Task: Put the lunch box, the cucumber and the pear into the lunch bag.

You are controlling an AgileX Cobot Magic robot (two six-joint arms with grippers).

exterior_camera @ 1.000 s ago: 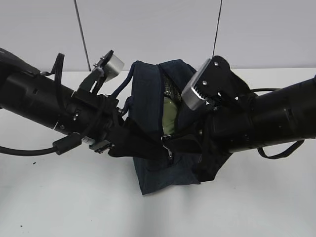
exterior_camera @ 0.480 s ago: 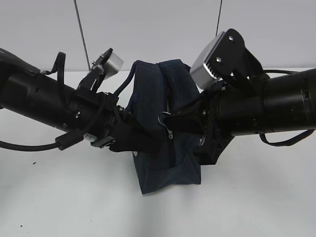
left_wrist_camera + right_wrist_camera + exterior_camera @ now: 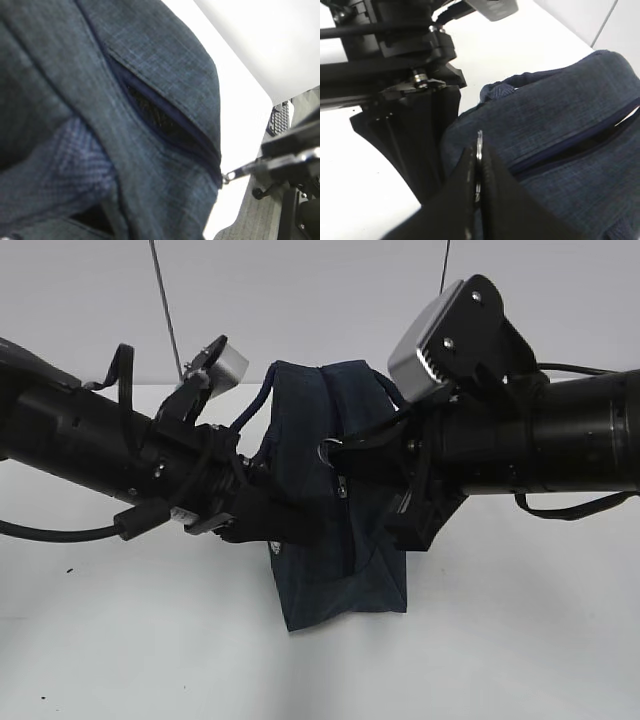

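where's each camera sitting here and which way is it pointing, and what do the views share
Exterior view: high at the table's front, looking down at the dark navy fabric lunch bag; both black arms show, left gripper and right gripper at the bag.
Left wrist view: pressed close to the bag's fabric, looking along its zipper; the right gripper shows at the far end.
Right wrist view: looks down past its own fingers, clamped on the metal ring pull; the left arm shows behind.
All three views share the bag; the ring pull also shows in each.

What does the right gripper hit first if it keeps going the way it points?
The right gripper, shut on the ring pull, points left across the lunch bag. Probably the left gripper beyond the bag comes first, though depth is unclear.
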